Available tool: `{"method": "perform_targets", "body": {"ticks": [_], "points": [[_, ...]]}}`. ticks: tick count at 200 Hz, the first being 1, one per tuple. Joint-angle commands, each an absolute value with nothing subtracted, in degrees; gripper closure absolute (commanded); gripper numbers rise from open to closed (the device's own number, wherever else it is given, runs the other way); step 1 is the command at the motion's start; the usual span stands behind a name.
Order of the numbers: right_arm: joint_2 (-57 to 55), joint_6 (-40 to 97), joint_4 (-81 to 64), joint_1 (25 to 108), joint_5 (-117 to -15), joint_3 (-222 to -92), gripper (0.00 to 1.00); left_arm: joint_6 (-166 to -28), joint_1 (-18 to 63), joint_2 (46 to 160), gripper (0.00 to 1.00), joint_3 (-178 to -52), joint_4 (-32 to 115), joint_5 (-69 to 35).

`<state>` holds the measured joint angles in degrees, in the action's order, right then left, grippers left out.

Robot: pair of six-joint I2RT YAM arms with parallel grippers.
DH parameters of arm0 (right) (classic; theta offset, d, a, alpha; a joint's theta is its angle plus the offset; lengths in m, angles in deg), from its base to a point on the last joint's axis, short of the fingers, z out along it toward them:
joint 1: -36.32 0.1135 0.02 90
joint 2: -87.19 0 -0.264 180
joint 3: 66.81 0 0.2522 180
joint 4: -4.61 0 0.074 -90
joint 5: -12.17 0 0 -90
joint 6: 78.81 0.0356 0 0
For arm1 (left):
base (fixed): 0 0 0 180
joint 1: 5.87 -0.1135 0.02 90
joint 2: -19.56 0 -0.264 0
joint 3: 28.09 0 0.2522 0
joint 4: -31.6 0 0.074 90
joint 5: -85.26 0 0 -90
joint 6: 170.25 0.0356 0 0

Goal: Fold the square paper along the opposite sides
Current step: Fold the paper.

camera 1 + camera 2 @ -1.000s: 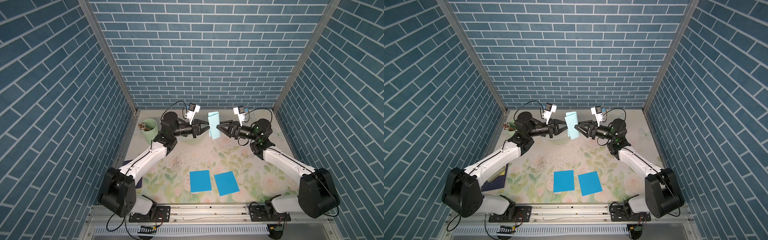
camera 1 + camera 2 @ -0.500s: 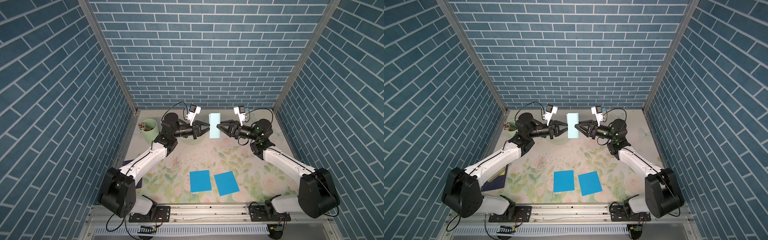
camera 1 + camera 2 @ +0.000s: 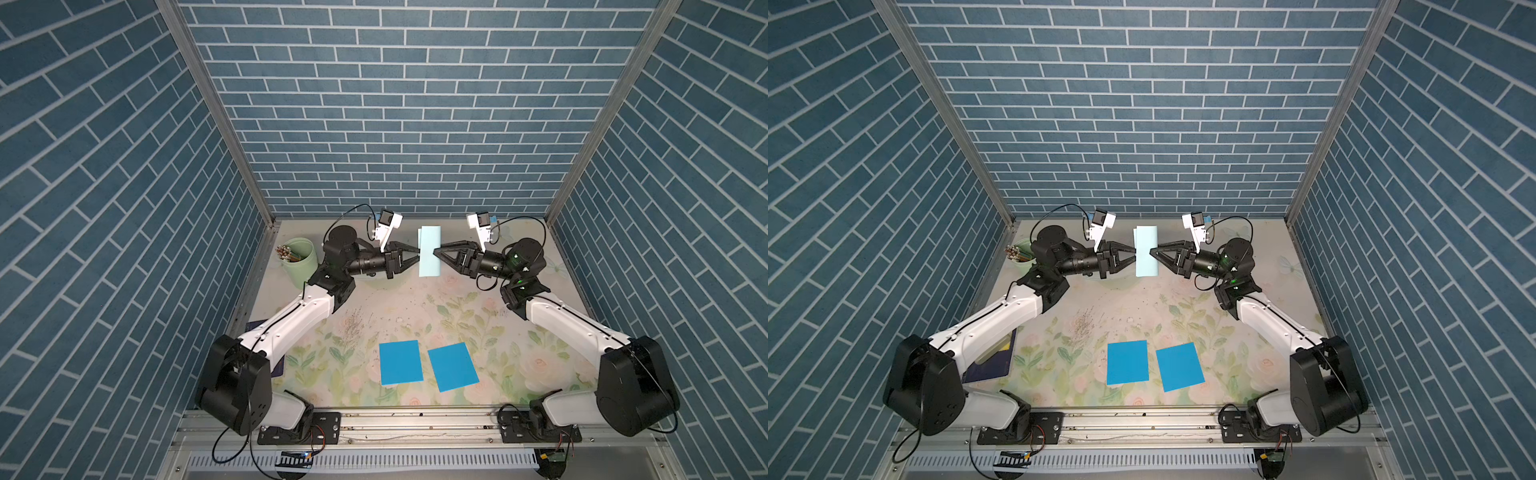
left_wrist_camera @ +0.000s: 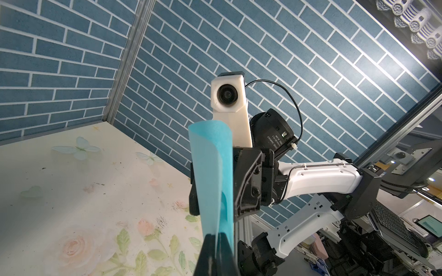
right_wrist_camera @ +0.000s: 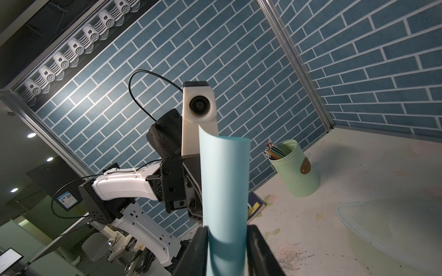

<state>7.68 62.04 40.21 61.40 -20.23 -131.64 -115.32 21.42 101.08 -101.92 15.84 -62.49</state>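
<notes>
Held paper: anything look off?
Yes. The light blue paper hangs in mid-air between the claws as a rounded loop, not a flat crease. The left claw pinches its free edges; the right claw straddles the bend, jaws apart.

Pale blue curled paper sheet (image 3: 429,251): plain, no pattern. Two bright blue flat paper rectangles (image 3: 401,362) (image 3: 453,367): plain. Cream table cover (image 3: 415,307): pink roses, green leaves. Mint green cylindrical cup (image 3: 300,262) on the cover: brown oval label. Brick-pattern walls (image 3: 399,124) around the cover: blue, white joints.
</notes>
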Motion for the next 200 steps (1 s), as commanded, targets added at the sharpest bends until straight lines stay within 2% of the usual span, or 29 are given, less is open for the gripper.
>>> {"method": "perform_targets", "body": {"ticks": [1, 25, 138, 200], "points": [[8.77, 62.42, 42.43, 61.63, -18.77, -132.51, 0.7, -114.42, 21.6, 99.98, 1.0, -102.31, 16.0, -63.36], [9.05, 62.3, 42.24, 61.63, -18.34, -132.35, 0.73, -114.26, 21.61, 99.81, 1.0, -102.41, 16.31, -63.38], [9.84, 59.8, 38.08, 61.63, -16.12, -132.88, 0.73, -113.82, 21.77, 99.37, 1.0, -103.05, 17.5, -63.62], [10.41, 59.77, 37.87, 61.62, -16.55, -132.92, 0.81, -113.45, 22.32, 99.06, 1.0, -103.2, 18.02, -63.36]]}}
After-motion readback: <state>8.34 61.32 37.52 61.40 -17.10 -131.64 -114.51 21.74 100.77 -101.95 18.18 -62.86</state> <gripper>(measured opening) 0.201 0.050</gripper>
